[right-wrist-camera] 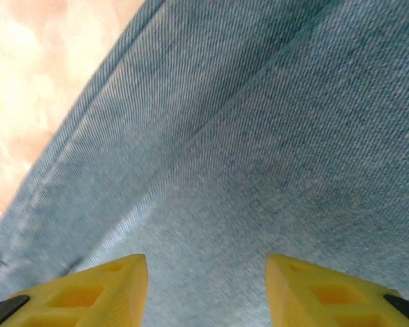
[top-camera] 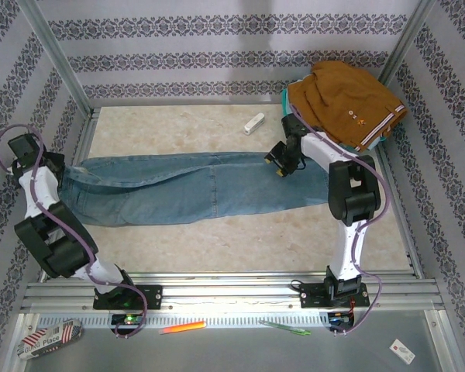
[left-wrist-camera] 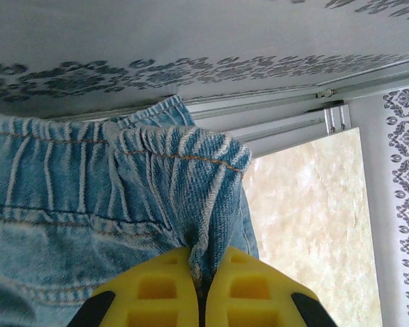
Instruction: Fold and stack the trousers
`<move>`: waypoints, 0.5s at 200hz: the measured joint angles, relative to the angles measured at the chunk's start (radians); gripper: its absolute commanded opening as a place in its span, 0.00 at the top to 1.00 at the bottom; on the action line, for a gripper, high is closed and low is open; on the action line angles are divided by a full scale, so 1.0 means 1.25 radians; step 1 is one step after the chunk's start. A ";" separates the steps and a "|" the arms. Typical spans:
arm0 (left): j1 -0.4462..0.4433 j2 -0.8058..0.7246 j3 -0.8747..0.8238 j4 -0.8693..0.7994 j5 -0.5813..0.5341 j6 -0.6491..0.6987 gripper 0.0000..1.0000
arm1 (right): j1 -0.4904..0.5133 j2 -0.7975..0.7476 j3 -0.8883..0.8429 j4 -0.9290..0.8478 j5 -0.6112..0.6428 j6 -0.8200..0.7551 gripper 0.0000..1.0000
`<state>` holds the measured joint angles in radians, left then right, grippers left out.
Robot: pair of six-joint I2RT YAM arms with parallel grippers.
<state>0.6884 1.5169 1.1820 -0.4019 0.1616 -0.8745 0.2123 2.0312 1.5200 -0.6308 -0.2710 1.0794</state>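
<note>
Trousers [top-camera: 194, 186] of faded light blue denim lie stretched flat across the worktop [top-camera: 163, 128], reaching from the left jaws to a little past the right jaws. The left jaws are closed on the gathered waistband [left-wrist-camera: 170, 157], with a ridge of cloth pinched between their yellow fingers [left-wrist-camera: 150, 293] and the waist bunching up just beyond the pinch. The right jaws are spread wide over the legs near the hem end, with smooth denim and a diagonal seam between them. Whether they touch the cloth cannot be told.

Beyond the right jaws, in the far corner, a brown garment [top-camera: 345, 97] lies in a heap. A small white object [top-camera: 254, 122] sits on the worktop beyond them and a little to their left, just past the legs.

The denim looks soft and limp yet thick and fairly weighty, so it will likely sag and drag rather than hold a shape, and it should not slip easily from a firm pinch. The thick waistband gives a secure hold. At the other end, the hem edge seems the best place to grip, taking both layers together so that no leg trails behind in the fold.
</note>
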 measured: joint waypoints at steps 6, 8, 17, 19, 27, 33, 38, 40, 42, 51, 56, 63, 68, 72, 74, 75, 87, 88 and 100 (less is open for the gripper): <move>0.000 -0.016 -0.013 0.002 -0.002 0.000 1.00 | 0.001 0.000 0.000 0.010 0.005 0.029 0.48; 0.000 -0.020 -0.016 0.002 -0.004 0.000 1.00 | 0.002 0.000 0.001 0.013 0.007 0.035 0.48; 0.000 -0.041 -0.036 0.009 -0.007 0.000 1.00 | 0.002 0.000 0.005 0.021 0.014 0.073 0.46; 0.000 -0.044 -0.038 0.011 -0.007 0.000 1.00 | 0.004 0.000 0.007 0.021 0.016 0.081 0.46; 0.000 -0.060 -0.058 0.018 -0.008 0.000 1.00 | 0.007 0.004 0.018 0.020 0.023 0.109 0.46; 0.000 -0.074 -0.074 0.024 -0.010 0.000 1.00 | 0.010 0.008 0.030 0.015 0.029 0.136 0.46; 0.000 -0.082 -0.083 0.024 -0.010 0.000 1.00 | 0.012 0.012 0.038 0.011 0.032 0.153 0.46; 0.000 -0.084 -0.087 0.026 -0.011 0.000 1.00 | 0.012 0.014 0.042 0.010 0.033 0.161 0.46; 0.000 -0.087 -0.091 0.026 -0.011 0.000 1.00 | 0.013 0.016 0.045 0.009 0.035 0.168 0.46; 0.000 -0.098 -0.106 0.030 -0.012 0.000 1.00 | 0.018 0.024 0.056 0.005 0.038 0.192 0.47; 0.000 -0.102 -0.113 0.033 -0.012 0.000 1.00 | 0.022 0.029 0.061 0.005 0.039 0.204 0.46; 0.000 -0.110 -0.126 0.039 -0.013 0.000 1.00 | 0.026 0.037 0.067 0.004 0.042 0.216 0.46; 0.000 -0.113 -0.132 0.040 -0.013 0.000 1.00 | 0.028 0.045 0.071 0.004 0.044 0.226 0.47; 0.000 -0.115 -0.136 0.041 -0.013 0.000 1.00 | 0.030 0.049 0.073 0.004 0.046 0.231 0.47; 0.000 -0.117 -0.138 0.042 -0.013 0.000 1.00 | 0.032 0.052 0.074 0.004 0.046 0.232 0.47; 0.000 -0.117 -0.139 0.042 -0.013 0.000 1.00 | 0.032 0.055 0.076 0.003 0.047 0.232 0.47; 0.000 -0.126 -0.152 0.048 -0.010 0.000 1.00 | 0.040 0.075 0.103 -0.007 0.047 0.247 0.48; 0.000 -0.127 -0.154 0.049 -0.010 0.000 1.00 | 0.041 0.078 0.107 -0.007 0.045 0.249 0.48; 0.000 -0.136 -0.166 0.057 -0.009 0.000 1.00 | 0.049 0.107 0.138 -0.013 0.040 0.251 0.51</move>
<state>0.6884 1.3468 0.9749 -0.3309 0.1501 -0.8749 0.2729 2.1647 1.6920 -0.6468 -0.2211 1.3926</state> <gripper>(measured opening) 0.055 0.516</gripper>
